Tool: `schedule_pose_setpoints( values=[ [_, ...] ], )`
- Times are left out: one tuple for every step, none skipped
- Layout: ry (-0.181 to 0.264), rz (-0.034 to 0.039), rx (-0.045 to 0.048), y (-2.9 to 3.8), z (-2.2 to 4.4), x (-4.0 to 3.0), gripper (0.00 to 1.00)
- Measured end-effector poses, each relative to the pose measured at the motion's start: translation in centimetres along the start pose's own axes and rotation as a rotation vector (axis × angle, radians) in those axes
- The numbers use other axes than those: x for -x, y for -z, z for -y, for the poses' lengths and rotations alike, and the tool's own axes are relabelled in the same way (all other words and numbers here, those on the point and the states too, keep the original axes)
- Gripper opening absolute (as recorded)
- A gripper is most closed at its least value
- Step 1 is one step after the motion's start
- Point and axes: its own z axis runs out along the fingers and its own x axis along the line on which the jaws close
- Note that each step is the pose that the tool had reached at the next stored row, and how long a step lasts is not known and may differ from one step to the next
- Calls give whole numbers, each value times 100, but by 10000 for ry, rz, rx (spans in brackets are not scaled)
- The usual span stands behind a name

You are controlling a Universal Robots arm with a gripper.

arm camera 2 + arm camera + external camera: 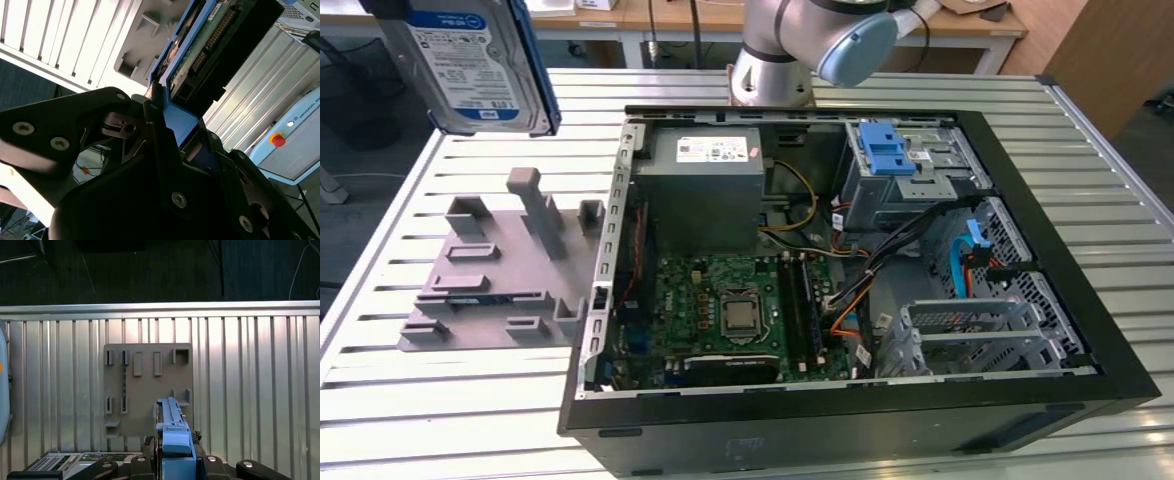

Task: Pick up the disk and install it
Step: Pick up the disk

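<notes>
The disk [467, 65], a silver hard drive with a white label and a blue carrier frame, hangs upright in the air at the exterior view's upper left, above the slatted table. In both wrist views my gripper [175, 116] is shut on the blue frame at one end of the disk [200, 55]. The first wrist view looks down the disk's [171, 420] narrow edge, with black fingers [150, 447] of the gripper [173, 452] on either side of it. The grey holder plate [147, 387] lies directly below.
The grey holder plate [494, 270] with upright slots sits on the table [454, 400] beside the open computer case [1067, 340]. Inside are a power supply [707, 180], a motherboard [734, 310] and a drive cage with a blue bracket [891, 150]. The arm's base [781, 60] stands behind.
</notes>
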Motion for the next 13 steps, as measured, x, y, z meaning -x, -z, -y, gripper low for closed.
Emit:
schedule_pose_setpoints(
  values=[
    [0,0,1,0,4,-1,37],
    [-1,0,1,0,3,-1,37],
    [-2,0,1,0,3,-1,37],
    [-2,0,1,0,4,-1,37],
    [-1,0,1,0,4,-1,37],
    [-1,0,1,0,4,-1,37],
    [-1,-1,2,1,5,-1,37],
    [0,-1,2,1,10,-1,37],
    [1,-1,3,1,16,-2,37],
    [0,-1,2,1,25,-4,37],
    [-1,0,2,1,38,-7,37],
    [-1,0,1,1,56,-13,37],
    [0,-1,3,1,77,-21,37]
  ],
)
